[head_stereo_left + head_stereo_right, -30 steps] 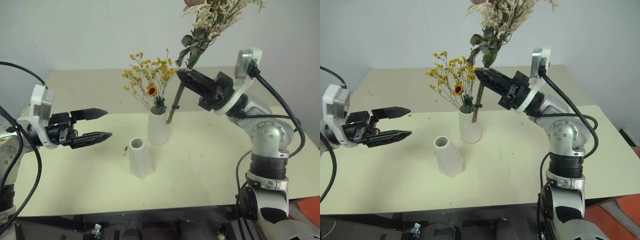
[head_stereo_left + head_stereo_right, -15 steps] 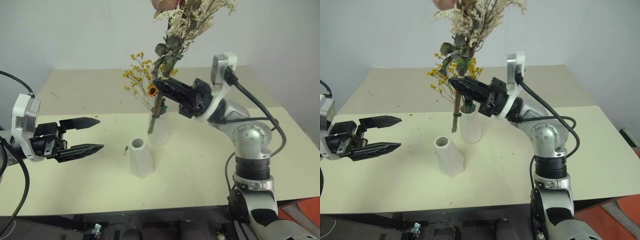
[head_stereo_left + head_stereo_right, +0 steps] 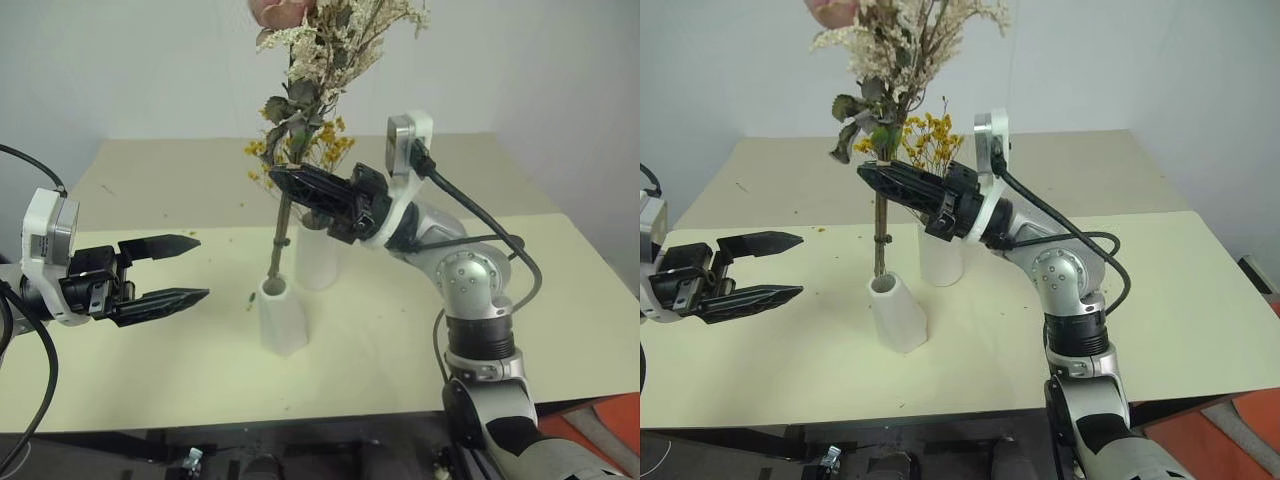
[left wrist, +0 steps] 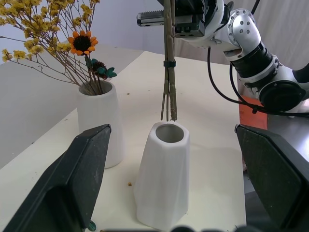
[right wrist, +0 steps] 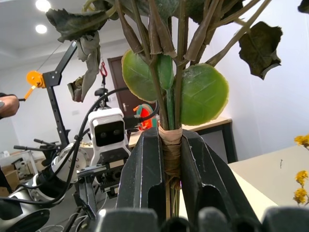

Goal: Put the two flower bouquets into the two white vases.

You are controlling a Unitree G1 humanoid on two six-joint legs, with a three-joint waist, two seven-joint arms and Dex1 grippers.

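My right gripper (image 3: pixel 281 179) is shut on the taped stems of the bushier bouquet (image 3: pixel 330 50), the one with cream sprigs, green leaves and a pink bloom; the grip shows close up in the right wrist view (image 5: pixel 170 140). The bouquet stands nearly upright. Its stem tips (image 4: pixel 169 113) hang just above the mouth of the shorter faceted white vase (image 3: pixel 283 322). Behind that stands the taller round white vase (image 4: pixel 99 121), which holds the yellow-blossom bouquet (image 4: pixel 58 43) with its small sunflower. My left gripper (image 3: pixel 203 267) is open, level with the faceted vase and a short way to its left.
Both vases stand near the middle of a cream table (image 3: pixel 420 340). Small bits of plant litter (image 3: pixel 249 297) lie beside the faceted vase. A pale wall rises behind the table's far edge (image 3: pixel 170 140). An orange object (image 3: pixel 622 420) sits low at the right, off the table.
My right gripper has carried the bushier bouquet to the left, from beside the taller vase to over the faceted vase's mouth. My left gripper drew back slightly, then held still, open.
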